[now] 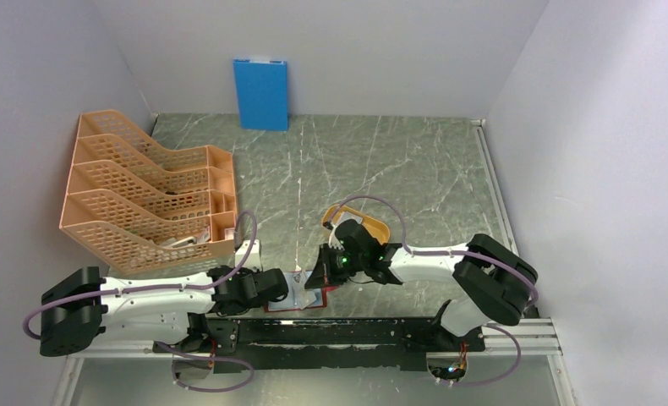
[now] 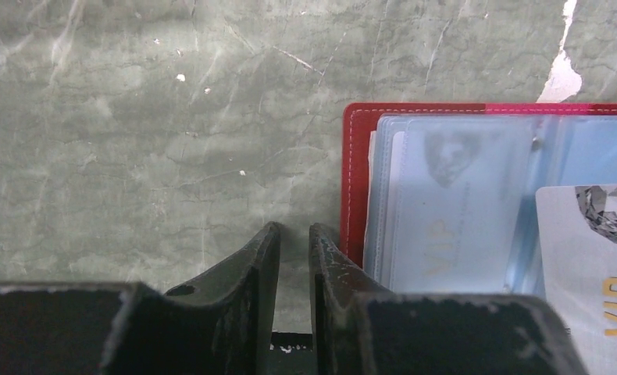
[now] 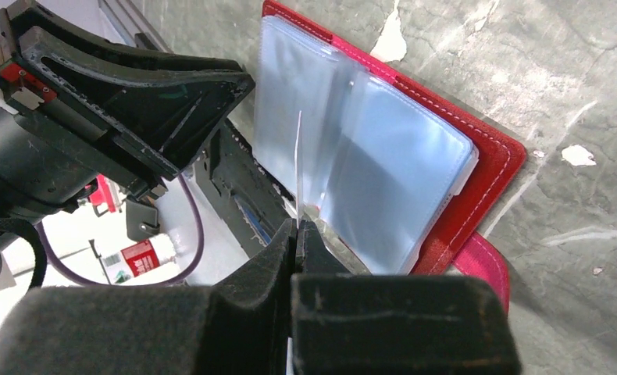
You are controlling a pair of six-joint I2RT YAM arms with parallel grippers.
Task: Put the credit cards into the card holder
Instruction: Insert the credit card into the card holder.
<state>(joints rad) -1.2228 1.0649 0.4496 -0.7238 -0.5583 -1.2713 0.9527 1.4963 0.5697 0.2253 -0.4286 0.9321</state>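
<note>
— Clamped on anything, over at the right gripper (image 3: 297, 233)?
— Pinched tight on a credit card (image 3: 298, 152), edge-on at the centre of the right wrist view, standing above the clear sleeves (image 3: 399, 172) of the open card holder (image 3: 497, 160).
— And at the left gripper (image 2: 294, 254)?
— Parted by a slim gap, gripping nothing, low in the left wrist view, just beside the card holder's red left edge.
— Expecting what in the handling?
— Probably light, stiff and slick, so apt to slip or twist. Best held by one short edge, leaving the leading edge free for the pocket mouth. Floppy sleeves, likely needing steadying.
</note>
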